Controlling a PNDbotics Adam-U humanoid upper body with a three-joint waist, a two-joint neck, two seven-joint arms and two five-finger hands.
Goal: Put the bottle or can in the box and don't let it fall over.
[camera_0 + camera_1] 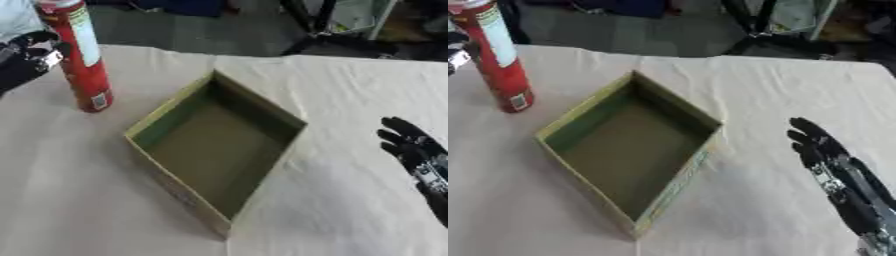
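Evidently the tall red can (80,55) stands upright on the cloth-covered table (350,200), just beside the empty open box (214,145) on its far left, not yet inside it. The left hand (26,57) sits against the can's side, fingers curled toward it though not clearly closed round it, presumably placed to take it without tipping. The right hand (820,147) rests idle to the box's right, fingers straight, holding nothing.

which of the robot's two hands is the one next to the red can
The left hand, at the upper left, right beside the upright red can. The right hand rests open to the right of the box, well away from it.
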